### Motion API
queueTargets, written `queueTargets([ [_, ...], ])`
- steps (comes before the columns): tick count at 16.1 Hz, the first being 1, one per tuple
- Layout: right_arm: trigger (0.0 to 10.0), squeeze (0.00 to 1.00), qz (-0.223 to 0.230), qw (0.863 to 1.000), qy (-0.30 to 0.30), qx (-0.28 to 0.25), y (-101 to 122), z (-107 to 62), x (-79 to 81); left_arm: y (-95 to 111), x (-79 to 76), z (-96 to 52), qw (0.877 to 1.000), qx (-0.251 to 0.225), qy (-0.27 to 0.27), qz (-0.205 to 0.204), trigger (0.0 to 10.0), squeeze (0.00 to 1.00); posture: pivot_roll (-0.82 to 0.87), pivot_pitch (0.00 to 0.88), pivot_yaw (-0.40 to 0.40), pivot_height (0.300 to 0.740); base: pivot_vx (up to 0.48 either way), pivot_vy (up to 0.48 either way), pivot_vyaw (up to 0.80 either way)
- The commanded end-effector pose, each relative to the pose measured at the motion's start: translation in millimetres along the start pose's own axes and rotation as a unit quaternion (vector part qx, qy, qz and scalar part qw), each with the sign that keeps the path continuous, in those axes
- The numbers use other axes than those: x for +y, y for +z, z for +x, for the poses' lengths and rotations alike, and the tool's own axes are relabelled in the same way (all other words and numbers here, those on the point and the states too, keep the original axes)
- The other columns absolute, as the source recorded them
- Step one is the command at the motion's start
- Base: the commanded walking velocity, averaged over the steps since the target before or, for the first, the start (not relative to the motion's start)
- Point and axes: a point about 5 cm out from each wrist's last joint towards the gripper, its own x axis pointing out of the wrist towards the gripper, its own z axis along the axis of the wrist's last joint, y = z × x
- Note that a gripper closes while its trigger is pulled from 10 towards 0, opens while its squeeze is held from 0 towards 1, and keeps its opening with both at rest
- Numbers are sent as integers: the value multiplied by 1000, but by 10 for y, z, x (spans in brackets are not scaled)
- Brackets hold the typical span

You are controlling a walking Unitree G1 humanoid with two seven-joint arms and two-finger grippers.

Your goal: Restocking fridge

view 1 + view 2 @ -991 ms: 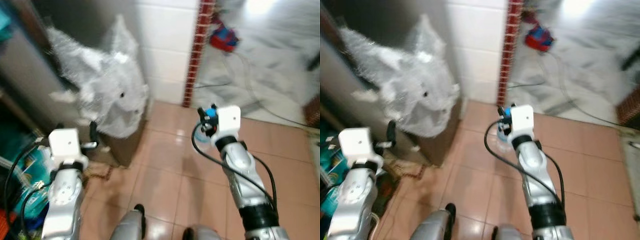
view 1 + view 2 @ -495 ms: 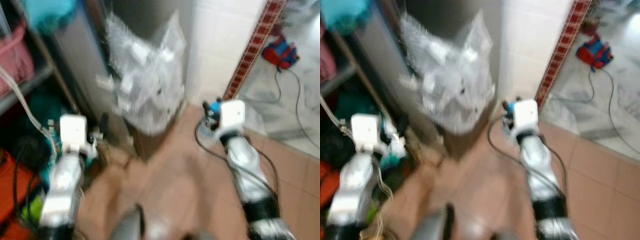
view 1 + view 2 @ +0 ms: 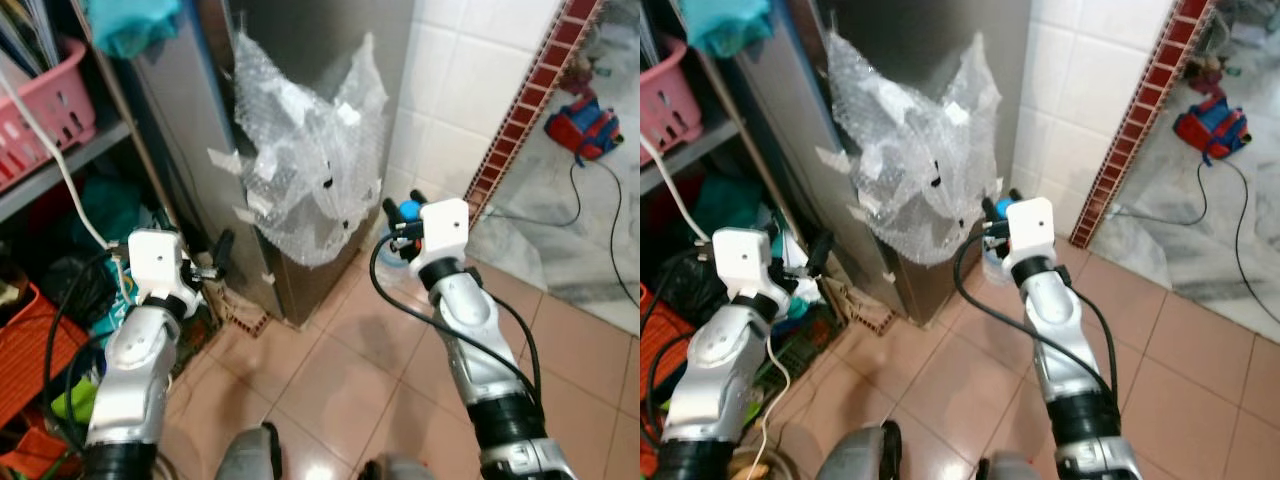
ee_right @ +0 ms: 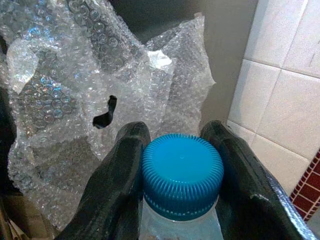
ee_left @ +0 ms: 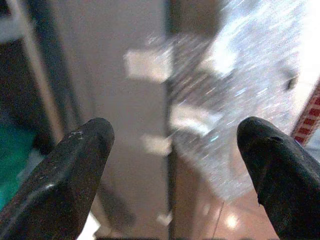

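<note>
The grey fridge (image 3: 300,50) stands ahead with its door closed, and bubble wrap (image 3: 310,170) is taped over its near corner. My right gripper (image 3: 400,213) is held up in front of that corner, shut on the neck of a clear bottle with a blue cap (image 4: 182,175); its fingers (image 4: 125,170) sit on both sides of the cap. My left gripper (image 5: 175,145) is open with nothing between its fingers and points at the fridge's side panel. In the left eye view the left gripper (image 3: 218,258) hovers near the fridge's lower left edge.
To the left, a shelf unit holds a pink basket (image 3: 45,105), an orange crate (image 3: 30,340) and teal bags. White wall tiles (image 3: 460,70) and a red tile strip (image 3: 520,110) lie to the right. A red-blue object (image 3: 585,125) with a cable lies on the marble floor.
The camera has swung left and the blur has gone, so the fridge and shelves now stand nearer the centre. Both arms have moved, with the bottle still held.
</note>
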Motion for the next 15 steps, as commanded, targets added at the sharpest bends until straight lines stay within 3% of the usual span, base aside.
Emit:
queueTargets([
  [1, 10000, 0, 2, 1000, 4, -12, 41, -38, 39, -20, -46, -93, 1000, 17, -13, 6, 10000, 0, 43, 99, 20, 740, 0, 0, 0],
  [3, 10000, 0, 2, 1000, 8, -12, 28, -77, 64, -16, -32, -199, 1000, 14, -3, 4, 10000, 0, 42, 86, 12, 740, 0, 0, 0],
  [7, 10000, 0, 12, 1000, 1, -11, 47, 6, 26, 81, 76, -164, 999, -18, 46, -1, 10000, 0, 38, 86, 5, 740, 0, 0, 0],
  [12, 10000, 0, 4, 1000, 2, -11, 56, 20, -14, 98, -19, -94, 999, -28, 45, -4, 10000, 0, 29, 97, 7, 740, 223, 0, 0],
  [15, 10000, 0, 9, 1000, 28, -8, 52, -29, 91, 105, -55, -100, 999, -32, 44, -6, 10000, 0, 29, 106, 9, 740, 338, 0, 0],
])
